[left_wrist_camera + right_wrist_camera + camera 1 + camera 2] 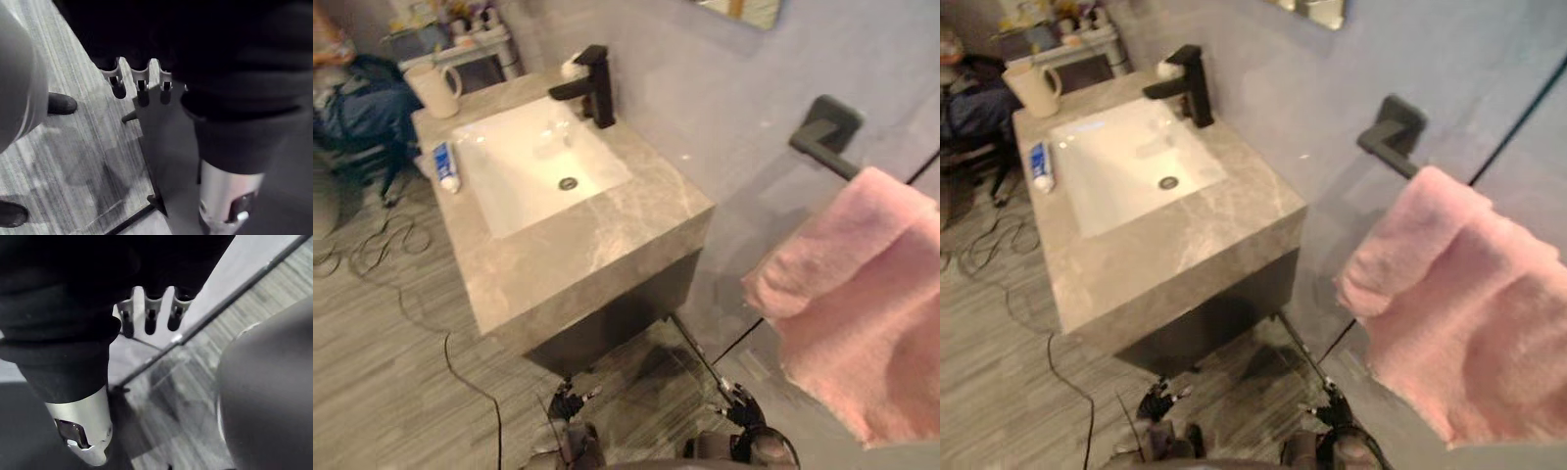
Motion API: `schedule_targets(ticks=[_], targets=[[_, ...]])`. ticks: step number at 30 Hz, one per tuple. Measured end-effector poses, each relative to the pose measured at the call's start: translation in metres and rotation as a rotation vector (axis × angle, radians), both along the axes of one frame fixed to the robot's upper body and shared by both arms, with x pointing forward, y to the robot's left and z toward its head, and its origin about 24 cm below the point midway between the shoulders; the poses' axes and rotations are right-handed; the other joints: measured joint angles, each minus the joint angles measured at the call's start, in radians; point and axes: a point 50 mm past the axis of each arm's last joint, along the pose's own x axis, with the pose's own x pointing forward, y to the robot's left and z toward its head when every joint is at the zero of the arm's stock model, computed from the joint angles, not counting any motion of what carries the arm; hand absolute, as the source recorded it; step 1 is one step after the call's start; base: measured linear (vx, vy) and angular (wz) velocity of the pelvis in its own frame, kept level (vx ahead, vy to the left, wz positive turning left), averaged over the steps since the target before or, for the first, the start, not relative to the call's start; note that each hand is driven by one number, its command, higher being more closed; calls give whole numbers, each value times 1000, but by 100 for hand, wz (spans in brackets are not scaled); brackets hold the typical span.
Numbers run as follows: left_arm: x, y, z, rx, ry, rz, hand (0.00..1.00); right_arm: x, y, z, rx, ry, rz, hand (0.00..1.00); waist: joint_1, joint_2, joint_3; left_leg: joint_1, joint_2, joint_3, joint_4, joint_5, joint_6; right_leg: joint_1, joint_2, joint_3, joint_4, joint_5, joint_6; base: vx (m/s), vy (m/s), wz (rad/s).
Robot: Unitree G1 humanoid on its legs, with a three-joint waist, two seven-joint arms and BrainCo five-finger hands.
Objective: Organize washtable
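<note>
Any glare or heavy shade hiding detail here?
Left eye view: light glares off the white rectangular sink basin, washing out its far side; the dark cabinet under the grey marble counter sits in shade. Left wrist view: the cover of the left hand is a black mass, its straight fingers lit. Right wrist view: the right hand likewise.

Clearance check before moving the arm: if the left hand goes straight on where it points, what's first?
Likely the dark cabinet. The left hand hangs with straight fingers aimed down, and the cabinet lies ahead of them, before the floor. Depth is unclear.
</note>
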Motion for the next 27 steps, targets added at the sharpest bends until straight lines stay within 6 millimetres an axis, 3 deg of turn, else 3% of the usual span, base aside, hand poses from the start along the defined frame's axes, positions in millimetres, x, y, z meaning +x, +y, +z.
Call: schedule_targets(ticks=[1,2,4,5,6,7,8,9,12,14,17,20,27], targets=[[-2,-2,-1,-1,14,-26,0,-3,-3,-2,-1,17,-16,0,-17,0,4,0,20,84,166,-98,18,20,-9,-57,16,2,-2,-17,-37,121],[-2,-4,-1,-2,16,-41,0,-4,-4,-2,-3,21,-21,0,-28,8,12,-5,29,114,180,-102,14,33,-9,-80,31,2,-3,-75,-65,145],[4,-11,1,3,1,-98,0,-4,-11,-2,-8,19,-54,0,-39,23,21,21,12,110,73,-43,28,24,15,-64,28,0,-23,-96,-26,116],[4,-5,1,30,7,-123,0,-9,-6,-4,7,34,-49,0,-54,-7,2,60,-23,100,-54,-7,25,52,15,-65,-102,50,-5,-47,-4,125],[6,-7,1,32,11,-147,0,-7,-9,-3,3,21,-70,0,-65,7,10,66,1,169,53,-85,17,75,3,-137,-132,80,-10,-42,9,128],[6,-9,1,30,11,-159,0,-8,-12,-3,5,24,-92,0,-74,11,11,78,0,196,76,-102,9,86,-2,-159,-136,87,-10,-14,80,126],[7,-15,0,27,11,-192,0,-8,-18,-2,0,13,-120,0,-90,32,14,112,-12,211,-7,-101,-1,99,-1,-204,-155,109,-1,-86,149,109],[9,-16,1,26,9,-214,0,-6,-23,-1,-7,10,-130,0,-93,49,14,140,-42,199,-101,-54,19,99,-7,-221,-170,128,8,-112,161,90],[-3,-10,-4,43,47,-219,0,-7,-17,-2,7,14,-120,0,-73,41,14,182,-80,195,-256,33,34,99,-3,-201,-213,174,18,-152,125,13],[-21,7,-11,79,119,-209,0,-7,-11,-3,21,16,-126,0,-74,18,23,164,-95,163,-266,45,49,93,-2,-178,-220,191,33,-203,58,23],[-30,17,-14,106,157,-205,0,-7,-10,-3,21,18,-113,0,-72,15,22,150,-100,111,-267,45,60,89,8,-56,-207,197,33,-110,48,43],[-33,24,-14,106,163,-147,0,-9,-11,-4,16,33,-105,0,-59,14,24,149,-99,51,-267,45,59,112,15,-47,-212,196,33,-52,6,41],[-31,26,-13,104,157,-120,0,-12,-9,-7,21,50,-107,0,-48,-11,31,144,-108,-35,-267,55,58,168,18,-78,-243,115,85,-9,-30,36]])
